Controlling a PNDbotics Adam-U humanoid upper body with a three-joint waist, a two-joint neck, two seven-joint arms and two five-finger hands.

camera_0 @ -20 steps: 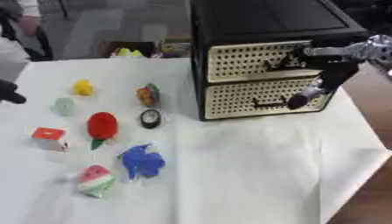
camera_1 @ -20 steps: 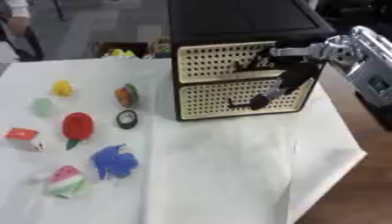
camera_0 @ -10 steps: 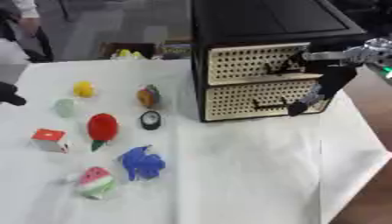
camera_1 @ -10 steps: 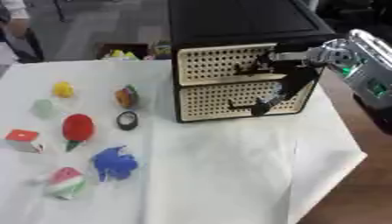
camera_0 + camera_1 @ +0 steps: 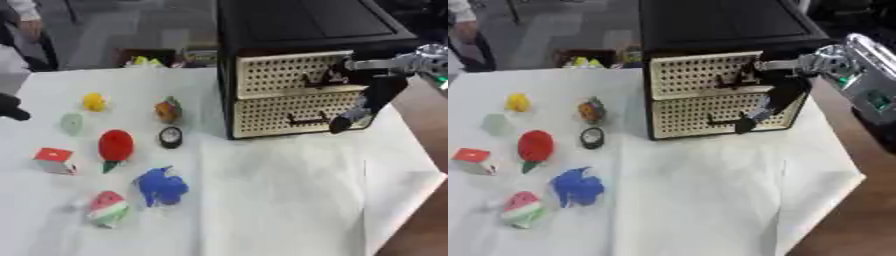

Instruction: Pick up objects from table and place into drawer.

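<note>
Where the white-covered bench (image 5: 289,200) meets the black drawer cabinet (image 5: 297,30), the right hand (image 5: 372,97) is seen reaching in from the right, in front of the two perforated cream drawer fronts. One long finger is held out toward the handle of the upper drawer (image 5: 293,72), while the other fingers (image 5: 750,120) hang down across the front of the lower drawer (image 5: 297,112), their tips close to its dark handle. Whether the handle is actually touched cannot be told, and nothing is seen pinched between the fingers; they are spread apart rather than pressed together. Both drawers are seen closed.

The objects to be picked up are laid out on the left part of the bench, well apart from the cabinet. A small yellow piece (image 5: 94,101) and a pale green disc (image 5: 72,122) are placed at the back left, with an orange and green item (image 5: 168,110) and a small black round thing (image 5: 171,136) nearer the cabinet. A red strawberry-like toy (image 5: 115,146) is set between them, a red and white cube (image 5: 54,159) lies to its left, a blue toy (image 5: 161,186) is found below, and a watermelon-slice toy (image 5: 107,207) lies nearest the front edge.

At the left edge of the left eye view a dark shape (image 5: 10,107) is seen, probably the left hand; its fingers cannot be made out.
</note>
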